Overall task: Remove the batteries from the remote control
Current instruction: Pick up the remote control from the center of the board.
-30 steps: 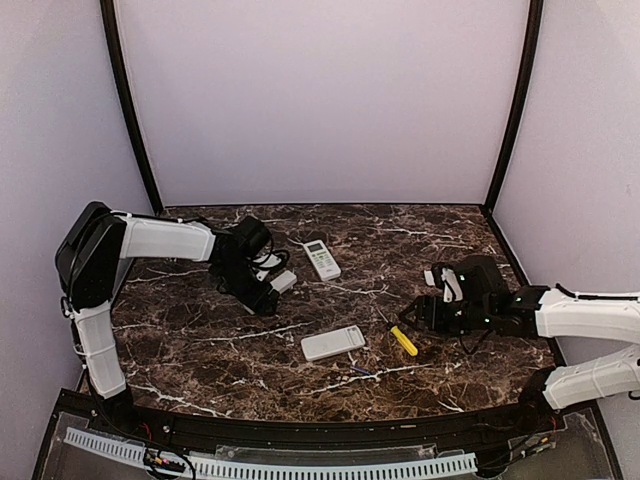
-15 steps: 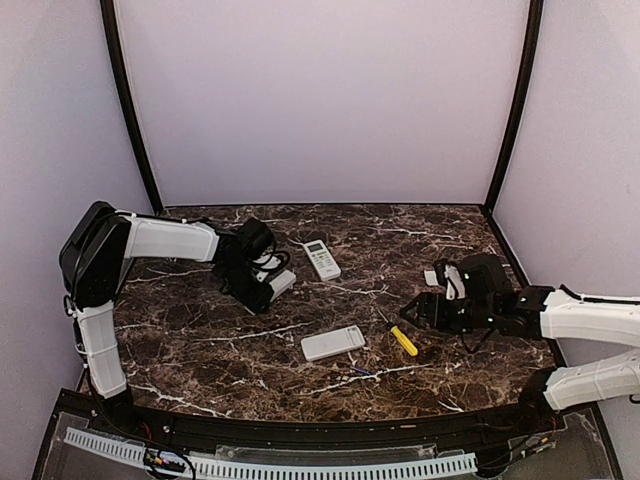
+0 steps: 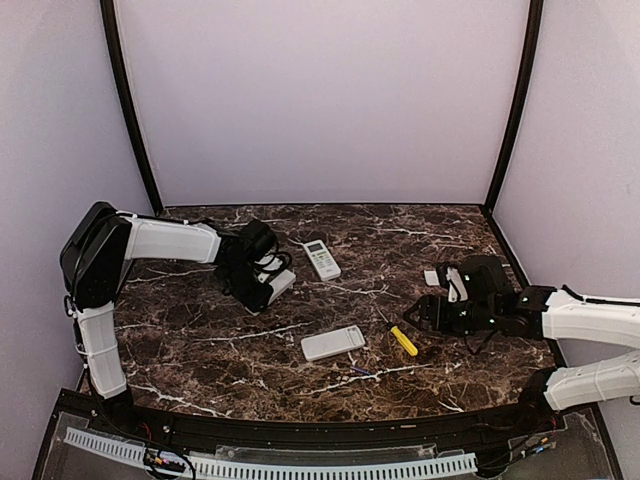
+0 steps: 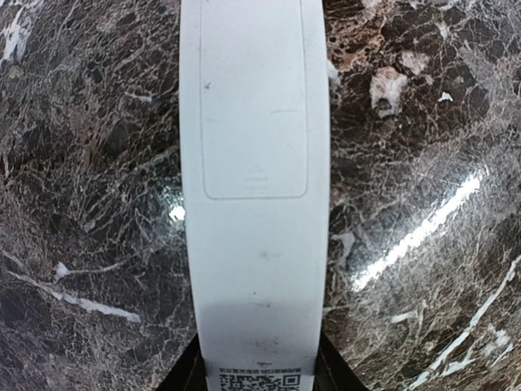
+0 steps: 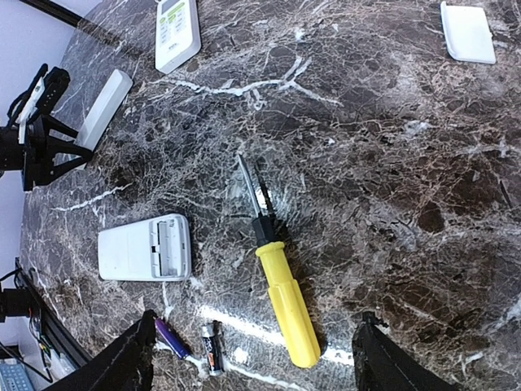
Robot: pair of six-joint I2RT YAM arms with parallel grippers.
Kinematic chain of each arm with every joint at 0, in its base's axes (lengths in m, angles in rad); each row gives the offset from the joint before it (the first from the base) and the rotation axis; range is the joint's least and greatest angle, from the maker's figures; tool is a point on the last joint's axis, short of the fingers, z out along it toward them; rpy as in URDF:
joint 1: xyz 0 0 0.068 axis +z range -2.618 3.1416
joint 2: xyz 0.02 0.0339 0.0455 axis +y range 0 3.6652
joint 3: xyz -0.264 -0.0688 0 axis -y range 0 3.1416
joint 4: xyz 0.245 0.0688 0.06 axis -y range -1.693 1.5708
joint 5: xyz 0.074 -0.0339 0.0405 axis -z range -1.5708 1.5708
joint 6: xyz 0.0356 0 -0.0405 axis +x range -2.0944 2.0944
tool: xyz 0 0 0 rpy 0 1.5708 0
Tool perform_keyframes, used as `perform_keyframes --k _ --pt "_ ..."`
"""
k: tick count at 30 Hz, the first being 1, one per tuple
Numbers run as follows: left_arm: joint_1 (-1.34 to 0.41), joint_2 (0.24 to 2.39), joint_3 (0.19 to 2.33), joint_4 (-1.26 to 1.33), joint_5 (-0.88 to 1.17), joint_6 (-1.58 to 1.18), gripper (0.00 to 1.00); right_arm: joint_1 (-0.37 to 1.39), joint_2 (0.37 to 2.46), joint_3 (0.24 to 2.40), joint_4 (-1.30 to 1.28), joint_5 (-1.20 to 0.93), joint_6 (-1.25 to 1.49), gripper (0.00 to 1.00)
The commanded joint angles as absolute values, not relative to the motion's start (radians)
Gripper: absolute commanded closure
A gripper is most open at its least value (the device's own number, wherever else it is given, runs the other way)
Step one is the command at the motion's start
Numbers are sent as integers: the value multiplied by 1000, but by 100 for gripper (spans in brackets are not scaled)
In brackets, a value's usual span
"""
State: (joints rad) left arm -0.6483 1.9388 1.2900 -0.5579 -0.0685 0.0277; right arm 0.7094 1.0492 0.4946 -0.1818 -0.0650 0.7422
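Left gripper [image 4: 260,373] grips remote [image 4: 254,163] — batteries [image 5: 210,347] by right gripper [image 5: 254,360]

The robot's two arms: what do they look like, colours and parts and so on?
Both the left arm and the right arm have smooth white tubular shells linked by chunky black joints. Each ends in a black claw with two angular fingers: the left claw and the right claw. Thin black cables loop near the wrists. No markings are readable.
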Motion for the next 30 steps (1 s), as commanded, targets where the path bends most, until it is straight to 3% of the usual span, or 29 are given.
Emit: perform_keyframes --k 1,9,16,22,30 --pt "-662 1896 1281 -558 -80 39 73 715 1025 533 -198 -58 740 20" --pt "-700 1663 1153 -398 -68 105 75 712 961 582 -229 -128 723 18" --pt "-811 1481 1048 -287 -39 225 75 711 939 676 -240 -328 624 17" --pt "-971 1463 1029 -300 -112 279 75 719 985 763 -308 -393 607 17" --pt "-1111 1511 1022 -319 -165 307 76 738 1041 738 -195 -467 661 20"
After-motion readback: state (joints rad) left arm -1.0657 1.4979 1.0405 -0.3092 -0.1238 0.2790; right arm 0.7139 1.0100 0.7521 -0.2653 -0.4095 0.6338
